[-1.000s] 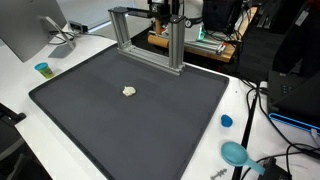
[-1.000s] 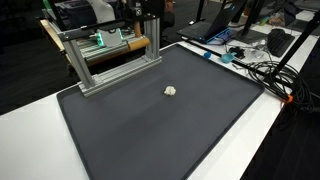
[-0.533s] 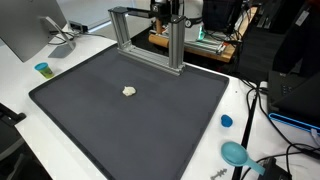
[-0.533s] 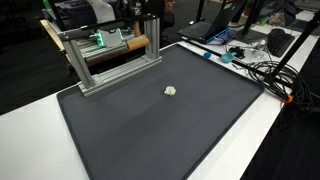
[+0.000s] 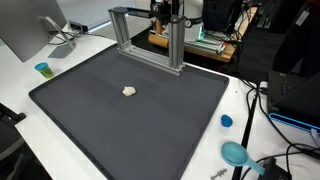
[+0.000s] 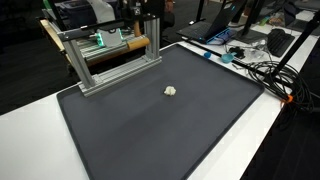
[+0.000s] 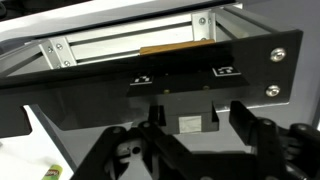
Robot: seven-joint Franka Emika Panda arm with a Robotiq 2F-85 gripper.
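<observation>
Looking back over the last second, you have moved nothing that shows in either exterior view. The frame (image 5: 176,45) stands at the same edge of the mat (image 5: 120,125), and the white lump (image 5: 129,91) lies on the same spot out in the open. So nothing on the bench (image 5: 20,82) has been disturbed, and any change is small and up at the gripper.

The gripper (image 7: 197,118) hangs close in front of the frame. In the wrist view its two fingers (image 7: 152,122) come up from the bottom edge with a clear gap between them, about half open by the look of it. A grey block with a pale square sits in that gap, but you cannot tell whether it is held. Just ahead of the fingertips a black plate (image 7: 160,82) with screws runs across the view. Beyond it lies a silver rail (image 7: 120,45) of the frame, with a brown strip (image 7: 175,47) along it. You cannot tell from here whether the fingers touch the plate; they look just short of it.

The gripper is outside the first exterior view, and in the second it is lost in the dark clutter behind the frame's top bar, so don't lean on them for its pose.

The lump is well away from the gripper, past the frame and down on the mat, with nothing touching it. Farther off, beyond the mat's edges, sit a blue cup (image 5: 42,69), a blue cap (image 5: 226,121) and a teal scoop (image 5: 236,153). A small yellow-green thing (image 7: 50,172) shows low beside the gripper in the wrist view, too little of it to name.
</observation>
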